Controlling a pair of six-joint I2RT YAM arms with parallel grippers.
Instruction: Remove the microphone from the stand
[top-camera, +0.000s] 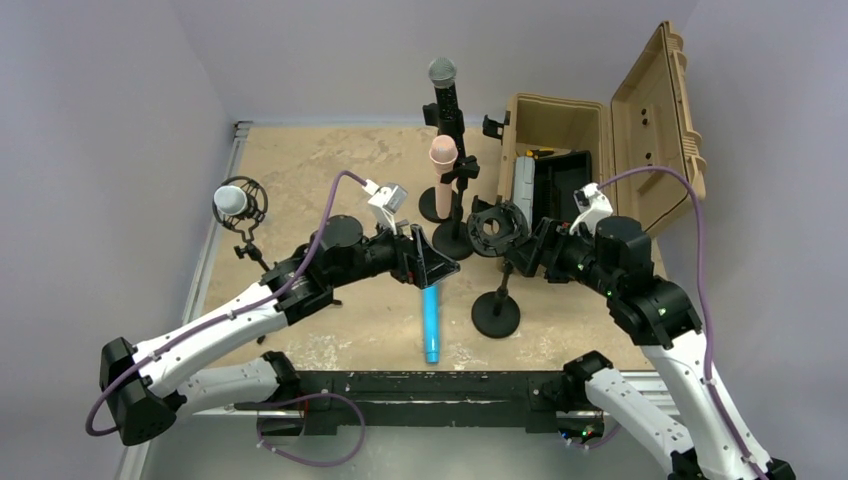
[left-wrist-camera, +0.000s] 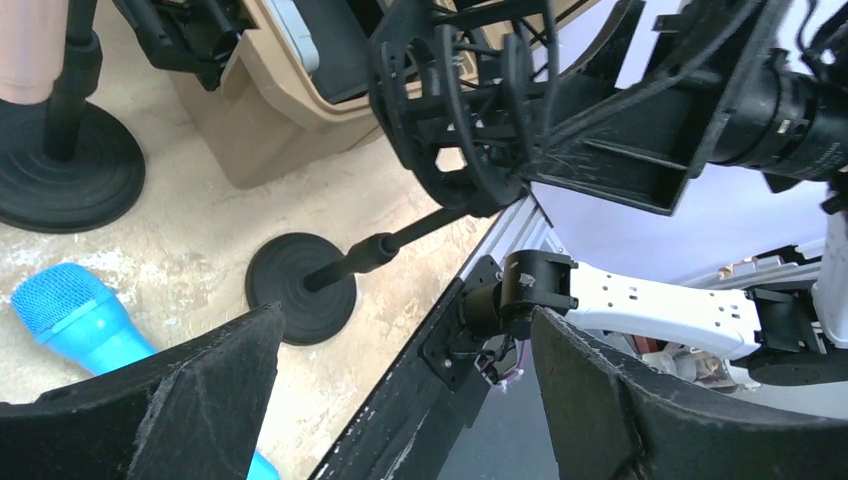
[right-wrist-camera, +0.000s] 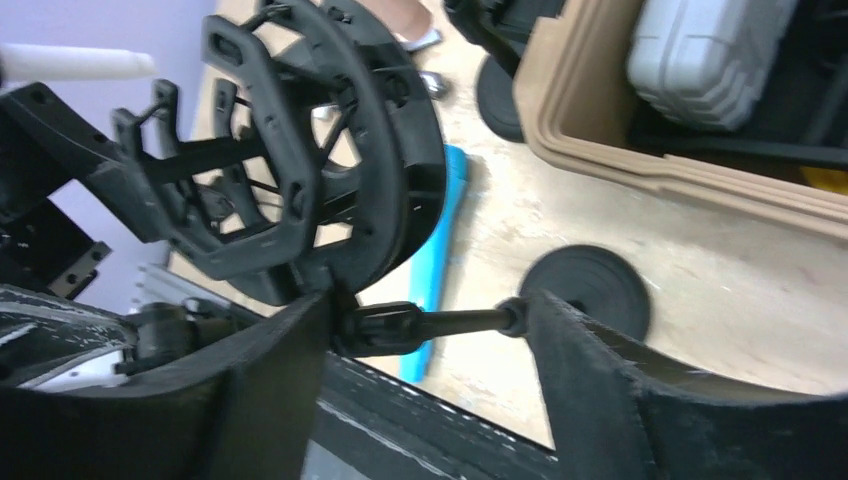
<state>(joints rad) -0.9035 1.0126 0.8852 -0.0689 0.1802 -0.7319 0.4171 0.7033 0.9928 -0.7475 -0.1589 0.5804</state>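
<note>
A blue microphone lies flat on the table between the arms; it also shows in the left wrist view and in the right wrist view. The black stand next to it carries an empty round shock mount. My left gripper is open and empty, above the blue microphone's upper end and left of the mount. My right gripper is open just under the mount. The stand's pole crosses the gap between its fingers, and the mount is right in front.
Two more stands at the back hold a grey microphone and a pink one. A silver microphone in a shock mount stands at the left. An open tan case sits at the back right. The table's front rail is near.
</note>
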